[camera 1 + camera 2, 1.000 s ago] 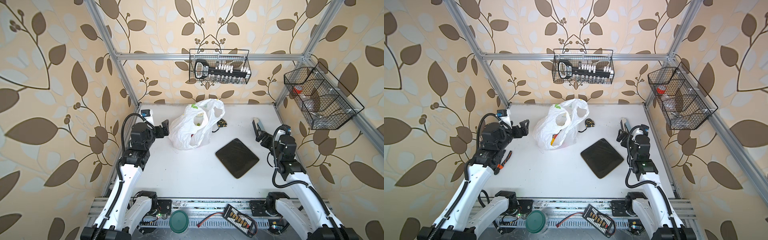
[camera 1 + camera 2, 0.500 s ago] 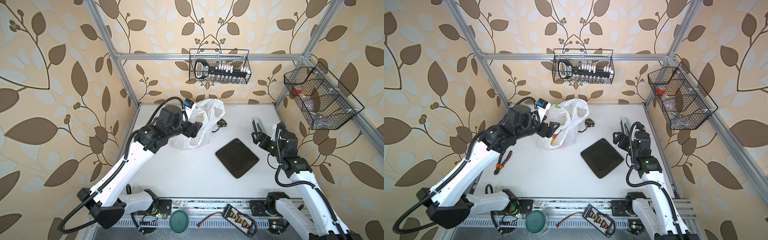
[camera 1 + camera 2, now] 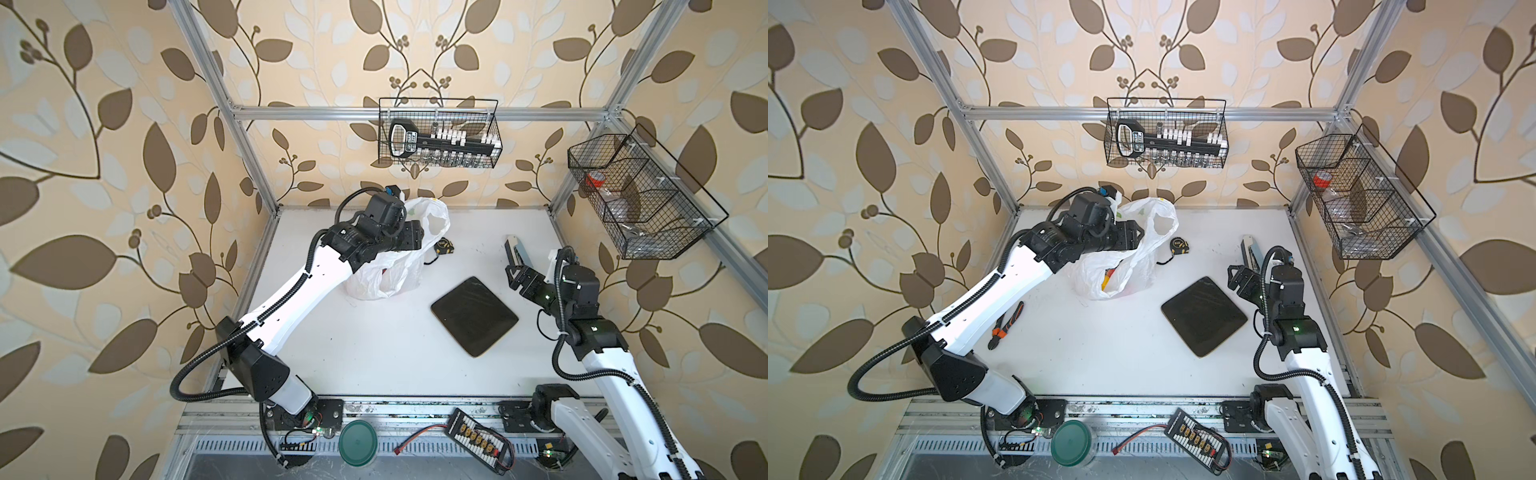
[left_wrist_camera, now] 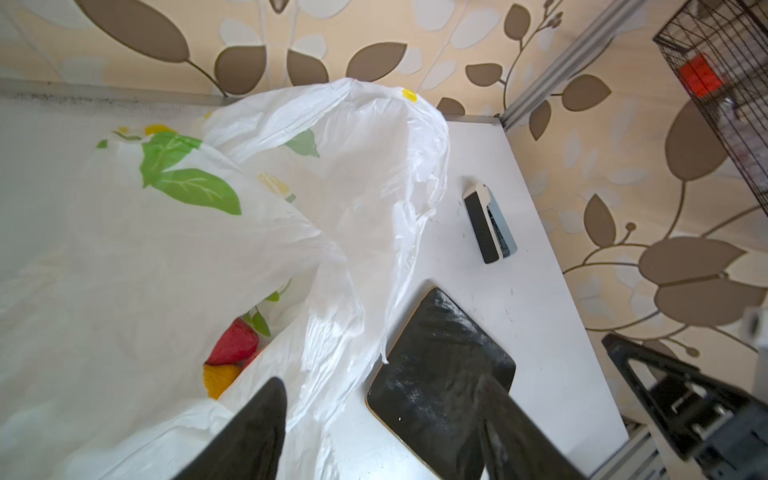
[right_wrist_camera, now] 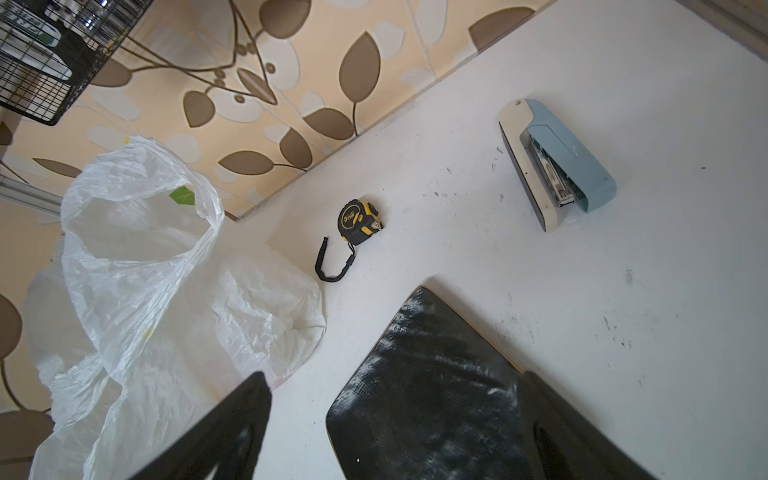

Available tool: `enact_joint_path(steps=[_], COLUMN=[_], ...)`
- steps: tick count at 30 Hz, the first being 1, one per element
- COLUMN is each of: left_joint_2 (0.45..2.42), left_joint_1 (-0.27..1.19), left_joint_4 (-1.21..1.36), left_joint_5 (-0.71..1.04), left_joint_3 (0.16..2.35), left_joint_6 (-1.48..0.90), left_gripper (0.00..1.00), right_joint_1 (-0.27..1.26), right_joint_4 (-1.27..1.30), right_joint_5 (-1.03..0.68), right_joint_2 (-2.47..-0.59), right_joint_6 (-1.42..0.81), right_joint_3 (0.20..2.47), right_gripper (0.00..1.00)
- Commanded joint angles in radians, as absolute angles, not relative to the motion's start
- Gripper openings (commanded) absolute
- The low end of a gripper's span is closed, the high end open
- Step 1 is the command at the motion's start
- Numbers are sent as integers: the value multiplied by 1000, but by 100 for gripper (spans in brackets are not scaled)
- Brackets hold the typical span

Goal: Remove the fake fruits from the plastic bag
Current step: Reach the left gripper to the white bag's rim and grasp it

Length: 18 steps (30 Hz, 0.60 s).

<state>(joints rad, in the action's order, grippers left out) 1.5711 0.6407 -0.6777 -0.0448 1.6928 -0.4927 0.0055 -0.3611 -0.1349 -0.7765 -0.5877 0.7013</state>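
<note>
The white plastic bag (image 3: 397, 266) with green leaf print stands slumped at the back left of the table, mouth open upward. Inside it, in the left wrist view, lie fake fruits: a red strawberry (image 4: 232, 343) on a yellow fruit (image 4: 219, 379); in a top view they show as a red-yellow patch (image 3: 1108, 279). My left gripper (image 4: 382, 415) hovers over the bag's mouth, open, with a fold of the bag's rim (image 4: 332, 365) between its fingers, not pinched. My right gripper (image 5: 390, 424) stands open on the right, empty, above the edge of the black mat.
A black square mat (image 3: 473, 316) lies right of the bag. A yellow-black tape measure (image 3: 442, 246) and a blue-white stapler (image 3: 515, 249) lie behind it. Orange-handled pliers (image 3: 1007, 320) lie at the left edge. Wire baskets (image 3: 438, 133) (image 3: 640, 195) hang on the walls.
My left arm has swung from the table's left edge over to the bag, and its jaws have narrowed somewhat. The right arm has shifted slightly toward the mat.
</note>
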Motion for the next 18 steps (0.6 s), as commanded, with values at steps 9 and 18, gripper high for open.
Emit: enact_joint_path(steps=[9,18], left_joint_2=[1777,1848], left_joint_1=[642,640], left_joint_4=[-766,-743], left_joint_5=[-286,-357], left_joint_3=[1917,1931], left_joint_6=[-670,-721], left_gripper=[68,63], right_joint_1=[11,10], right_joint_4=[-406,-431], right_joint_5=[-87,-72], right_joint_2=[-719,-679], right_joint_6=[-585,-575], right_joint_3=[728,724], right_gripper=[93,93])
